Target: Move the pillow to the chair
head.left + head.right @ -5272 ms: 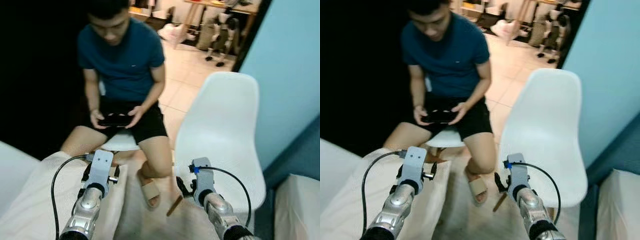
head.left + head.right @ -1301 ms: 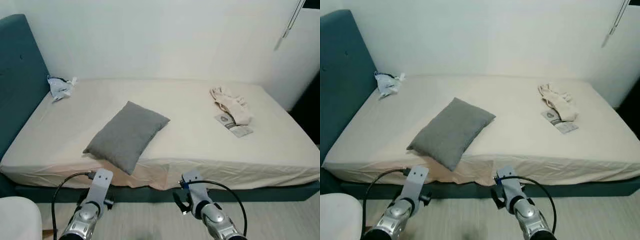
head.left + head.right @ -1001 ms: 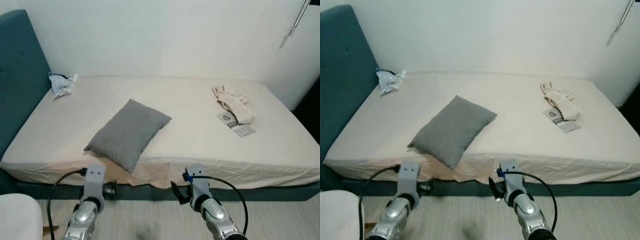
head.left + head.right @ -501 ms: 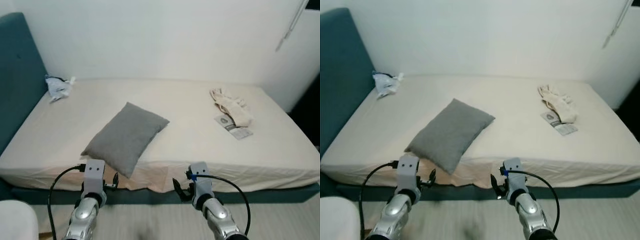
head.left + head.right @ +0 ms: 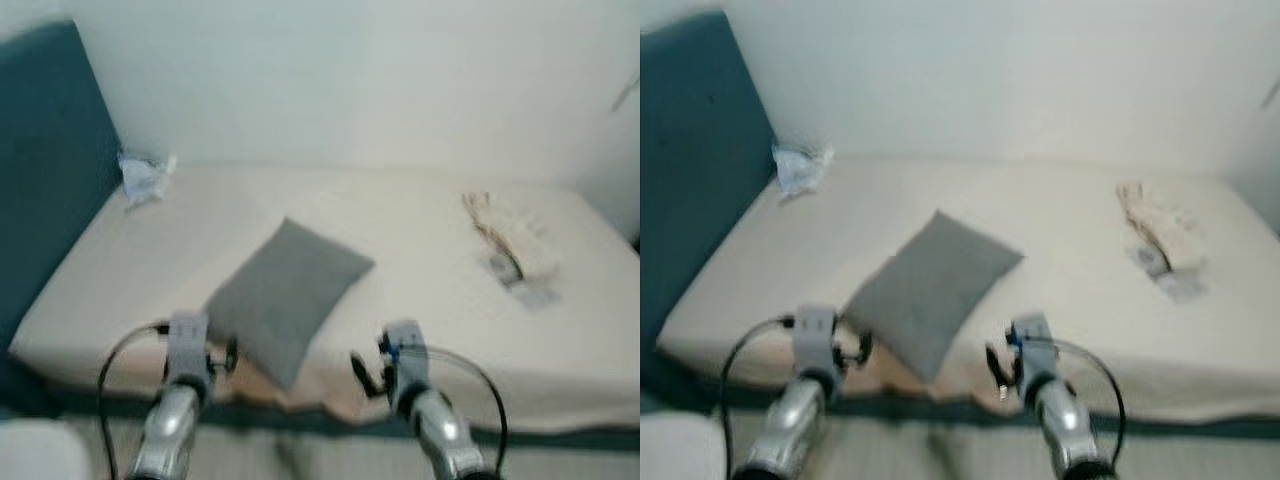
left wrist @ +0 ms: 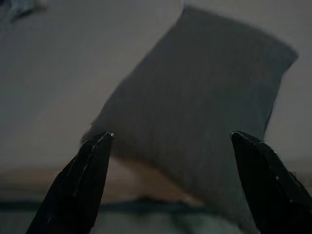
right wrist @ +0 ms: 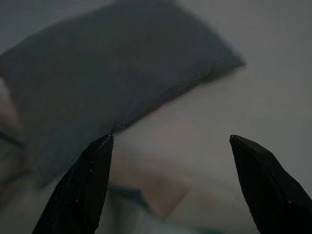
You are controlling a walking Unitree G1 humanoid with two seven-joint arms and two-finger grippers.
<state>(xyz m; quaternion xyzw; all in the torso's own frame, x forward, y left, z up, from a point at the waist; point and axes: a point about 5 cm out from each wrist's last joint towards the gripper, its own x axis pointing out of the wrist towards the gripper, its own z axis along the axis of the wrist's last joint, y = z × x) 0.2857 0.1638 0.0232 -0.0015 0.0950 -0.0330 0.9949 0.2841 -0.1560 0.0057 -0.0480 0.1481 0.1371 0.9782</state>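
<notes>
— Pillow (image 5: 288, 295): what is it like?
— Grey, rectangular, soft. Plain cloth. View blurred.

— Pose?
— Flat on the bed (image 5: 420, 250), set at a slant. One corner points to the far wall, the opposite one reaches the near edge of the mattress.

— The chair?
— Perhaps a pale curved bit at the lower left corner (image 5: 40, 452); too blurred to be sure.

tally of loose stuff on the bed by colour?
Grey: 1, the pillow
White/bluish: 1, crumpled item by the headboard
Cream/beige: 1, cloth heap, too blurred to tell what else lies with it
Total: 3
</notes>
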